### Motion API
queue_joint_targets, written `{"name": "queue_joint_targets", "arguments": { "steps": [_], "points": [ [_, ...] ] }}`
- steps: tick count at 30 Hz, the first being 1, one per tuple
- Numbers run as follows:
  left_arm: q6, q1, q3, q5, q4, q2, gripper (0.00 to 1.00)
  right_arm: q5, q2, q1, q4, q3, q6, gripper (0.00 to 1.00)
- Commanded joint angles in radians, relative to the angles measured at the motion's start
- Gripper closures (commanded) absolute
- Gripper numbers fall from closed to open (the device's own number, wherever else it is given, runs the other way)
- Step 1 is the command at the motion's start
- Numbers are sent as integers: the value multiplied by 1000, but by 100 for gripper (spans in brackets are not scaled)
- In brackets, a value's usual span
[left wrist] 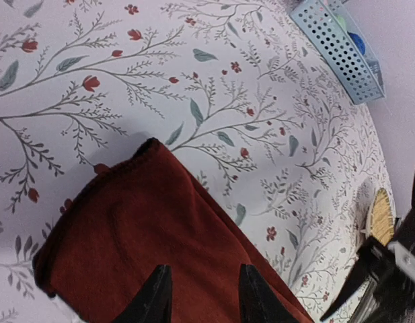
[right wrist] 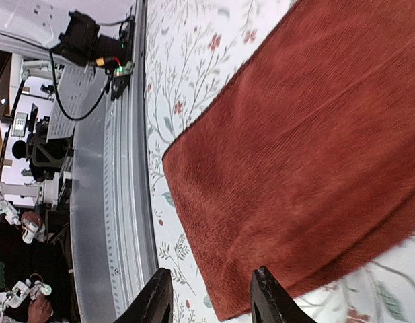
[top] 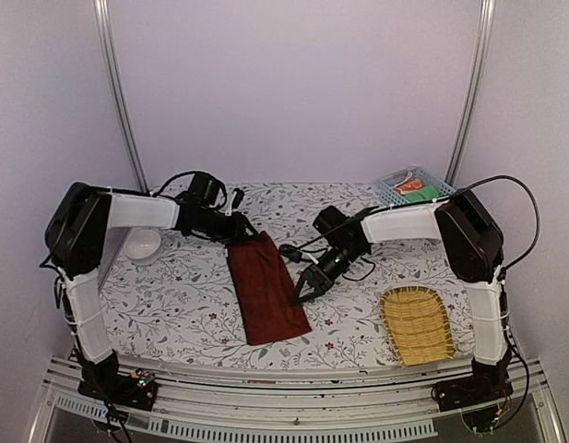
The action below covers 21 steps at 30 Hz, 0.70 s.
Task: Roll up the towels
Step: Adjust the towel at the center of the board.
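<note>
Reddish-brown towel (top: 266, 291): flat on the floral tablecloth (top: 173, 295), a long narrow strip set slightly askew, far end to the left, near end to the right. Not yet rolled.

Left gripper (left wrist: 204, 269): over the far end, jaws parted, nothing between them but terry showing below.

Right gripper (right wrist: 210, 272): low at the near right corner, jaws parted and empty, one finger over cloth, the other just past the edge.

Blue towel: not made out for certain. A speck of blue inside the perforated blue basket (left wrist: 342, 54), too small to call.

Risks, as judged:
- Far end apparently doubled over. Pinching only the top layer would likely open the fold instead of starting a roll.
- Askew strip. Turning it straight toward the arms would likely give a cone-shaped, telescoping roll.
- Pressing too low could catch tablecloth along with terry, dragging the white bowl (top: 143, 245) and wicker tray (top: 416, 323).
- With the free end left unpinned, more likely to slide than to roll.
- Two arms close over one narrow strip, with a loose cable (top: 286, 249) beside it. Possible snag or finger clash.
</note>
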Motion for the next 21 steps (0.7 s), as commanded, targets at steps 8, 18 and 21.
{"name": "queue_joint_targets", "arguments": {
  "steps": [8, 18, 21],
  "points": [
    [-155, -233, -486, -119, 152, -503, 78, 24, 85, -86, 44, 349, 84, 61],
    [-241, -444, -805, -93, 403, -595, 100, -53, 368, -84, 191, 612, 333, 63],
    [-254, -465, -784, -89, 451, -511, 100, -68, 427, -72, 244, 650, 379, 62]
  ]
}}
